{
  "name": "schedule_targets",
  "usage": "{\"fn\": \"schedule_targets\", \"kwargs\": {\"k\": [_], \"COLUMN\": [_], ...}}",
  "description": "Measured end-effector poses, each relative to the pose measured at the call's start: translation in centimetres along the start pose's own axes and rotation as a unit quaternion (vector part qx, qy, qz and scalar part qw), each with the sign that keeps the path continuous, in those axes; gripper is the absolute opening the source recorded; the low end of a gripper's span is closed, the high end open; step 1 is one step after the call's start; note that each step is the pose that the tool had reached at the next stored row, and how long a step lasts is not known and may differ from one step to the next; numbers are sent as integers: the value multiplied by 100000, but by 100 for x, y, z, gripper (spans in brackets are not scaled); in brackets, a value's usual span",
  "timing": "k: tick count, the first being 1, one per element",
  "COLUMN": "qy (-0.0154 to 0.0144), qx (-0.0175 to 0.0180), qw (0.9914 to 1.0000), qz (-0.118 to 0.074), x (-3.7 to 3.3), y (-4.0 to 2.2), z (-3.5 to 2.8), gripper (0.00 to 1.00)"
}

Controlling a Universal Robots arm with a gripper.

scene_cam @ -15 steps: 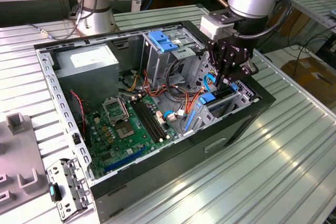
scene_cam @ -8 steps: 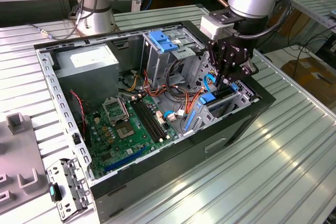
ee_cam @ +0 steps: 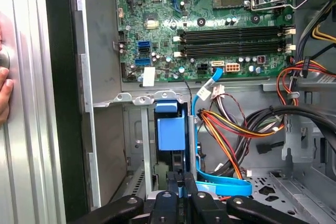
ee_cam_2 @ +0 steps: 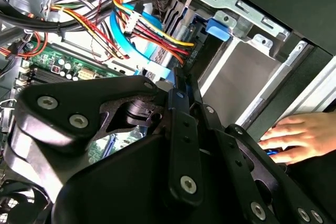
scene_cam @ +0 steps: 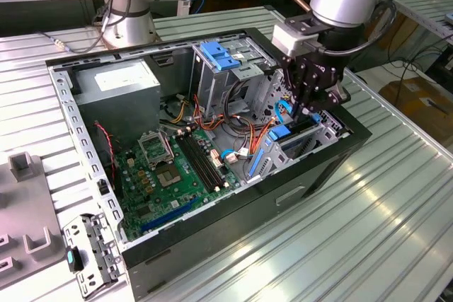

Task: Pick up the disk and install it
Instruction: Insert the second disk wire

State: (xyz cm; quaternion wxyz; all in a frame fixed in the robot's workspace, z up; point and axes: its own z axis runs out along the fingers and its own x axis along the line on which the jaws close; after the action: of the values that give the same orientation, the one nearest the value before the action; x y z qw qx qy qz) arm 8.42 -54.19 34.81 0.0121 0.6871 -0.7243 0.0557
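Note:
In the first wrist view the disk (ee_cam: 170,129) stands on edge in a narrow slot of the metal drive bay (ee_cam: 134,98), its blue plastic end facing the camera. My gripper (ee_cam: 178,174) is shut on the disk's near edge, with the black fingers pressed together around it. Seen from the exterior view, the gripper (scene_cam: 306,112) reaches down into the bay at the right end of the open computer case (scene_cam: 212,217). The closed fingers (ee_cam_2: 181,103) in the second wrist view point toward the same bay.
A person's hand (ee_cam_2: 299,137) is over the metal table, away from the case's outer wall. Red, orange and yellow cables (ee_cam: 236,124) and a blue flat cable (ee_cam: 220,184) lie close to the slot. A grey cage with a blue handle (scene_cam: 226,58), a grey box (scene_cam: 117,83) and the motherboard (scene_cam: 170,167) are in the case.

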Motion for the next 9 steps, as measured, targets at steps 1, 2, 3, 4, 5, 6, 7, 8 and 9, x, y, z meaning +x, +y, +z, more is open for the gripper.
{"fn": "schedule_targets", "kwargs": {"k": [1,2,3,4,5,6,7,8,9], "qy": [-722,-1711,-2233,-2773,-3046,-3124,-3128,-3130,-3132], "qx": [7,27,40,48,50,50,48,47,48], "qw": [99997,99985,99975,99961,99953,99951,99951,99951,99951], "qz": [53,118,150,182,200,208,209,207,201], "x": [16,21,25,33,38,45,55,62,67], "y": [0,1,1,1,1,1,1,2,2], "z": [1,2,3,3,4,5,7,8,8], "gripper": [16,16,16,16,16,16,16,16,16]}}
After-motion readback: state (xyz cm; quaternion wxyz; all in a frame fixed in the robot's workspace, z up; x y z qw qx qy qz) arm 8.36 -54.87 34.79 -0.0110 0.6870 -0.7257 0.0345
